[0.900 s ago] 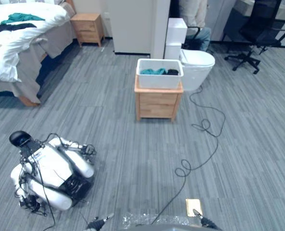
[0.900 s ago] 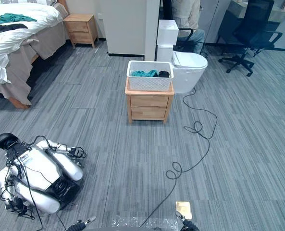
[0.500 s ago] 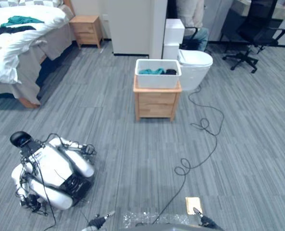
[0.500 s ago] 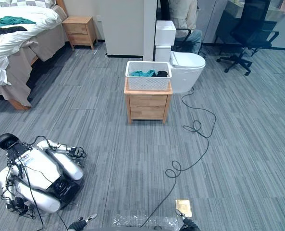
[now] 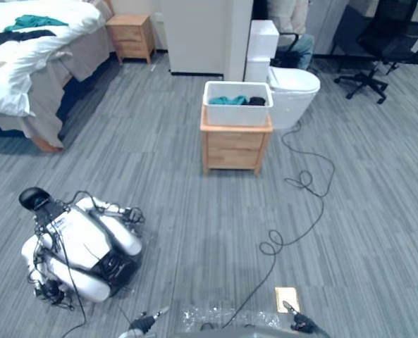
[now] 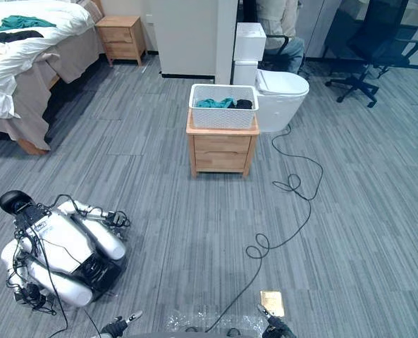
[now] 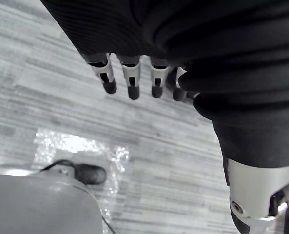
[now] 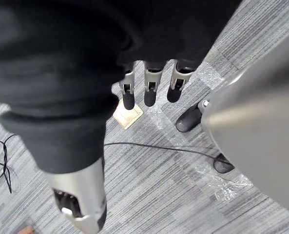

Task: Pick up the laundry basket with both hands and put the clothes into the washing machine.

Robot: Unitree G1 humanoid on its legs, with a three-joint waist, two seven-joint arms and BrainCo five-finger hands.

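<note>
Step in hand: approach, with the basket not yet reached. The left hand (image 7: 129, 80) and right hand (image 8: 149, 87) hang low, fingers straight and loosely spread, holding nothing.

Just ahead of the right hand lies a small tan floor plate (image 6: 271, 303). A folded white robot (image 5: 78, 246) lies on the carpet ahead of and outward from the left hand, judged clear of a straight path.

Well ahead of both hands, the laundry basket (image 5: 237, 103), with clothes (image 5: 230, 100) inside, sits on a wooden nightstand (image 5: 235, 141). Beside it stands a white toilet.

Next move: the robot closes in squarely and brings one hand to each side of the basket.

Beyond are a seated person (image 5: 293, 24) and an office chair (image 5: 378, 42).
</note>
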